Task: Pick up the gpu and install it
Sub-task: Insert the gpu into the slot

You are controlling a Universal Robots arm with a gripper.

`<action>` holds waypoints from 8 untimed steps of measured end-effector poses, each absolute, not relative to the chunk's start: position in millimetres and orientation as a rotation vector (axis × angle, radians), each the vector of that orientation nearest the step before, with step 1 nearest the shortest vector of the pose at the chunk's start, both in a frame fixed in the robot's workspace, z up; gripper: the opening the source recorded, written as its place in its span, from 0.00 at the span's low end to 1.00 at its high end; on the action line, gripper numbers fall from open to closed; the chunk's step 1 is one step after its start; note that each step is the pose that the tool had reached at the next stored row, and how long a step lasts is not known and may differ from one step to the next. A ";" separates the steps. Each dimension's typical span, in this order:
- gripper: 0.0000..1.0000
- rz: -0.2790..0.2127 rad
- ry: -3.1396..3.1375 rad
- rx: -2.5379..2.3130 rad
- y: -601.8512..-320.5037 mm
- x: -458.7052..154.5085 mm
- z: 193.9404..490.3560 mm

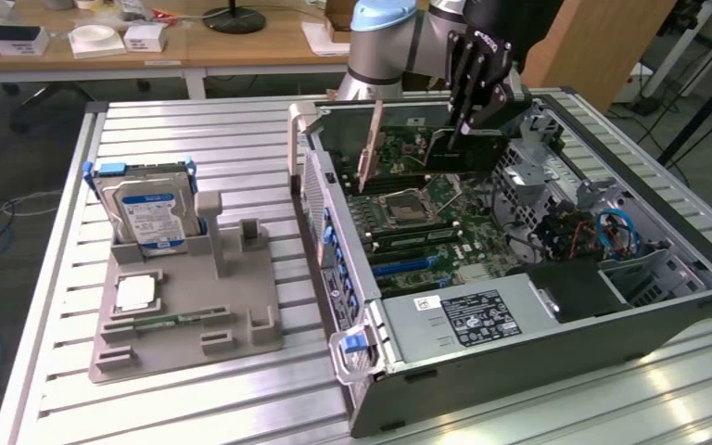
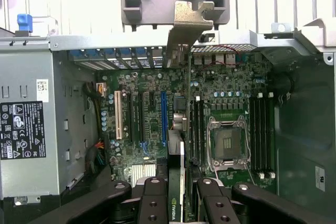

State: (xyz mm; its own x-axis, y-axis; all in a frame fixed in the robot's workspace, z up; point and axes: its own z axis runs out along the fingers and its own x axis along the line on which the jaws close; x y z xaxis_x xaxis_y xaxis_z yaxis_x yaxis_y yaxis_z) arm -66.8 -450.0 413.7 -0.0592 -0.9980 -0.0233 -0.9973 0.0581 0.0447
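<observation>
My gripper (image 1: 462, 139) hangs over the open computer case (image 1: 653, 324), shut on the gpu (image 1: 467, 156). The gpu is a dark flat card held on edge above the motherboard (image 1: 443, 232), apart from it. In the wrist view the gpu (image 2: 181, 166) runs edge-on between the two black fingers (image 2: 153, 203). Its pale metal bracket (image 2: 185, 27) reaches to the case's rear wall. It hovers over the expansion slots, near the blue slot (image 2: 164, 111).
The case lies on its side on a slatted metal table (image 1: 183, 130). Inside are a power supply (image 1: 474, 315), CPU socket (image 1: 403, 209) and cables (image 1: 603, 232). On the exterior view's left, a grey holder tray (image 1: 183, 348) carries a hard drive (image 1: 146, 213) and a memory stick (image 1: 171, 320).
</observation>
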 end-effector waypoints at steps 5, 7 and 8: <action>0.26 -0.076 -2.275 2.145 -449.9 -66.8 413.1; 0.26 -0.076 -2.275 2.146 -449.9 -66.8 412.4; 0.26 -0.076 -2.275 2.146 -449.9 -66.8 412.1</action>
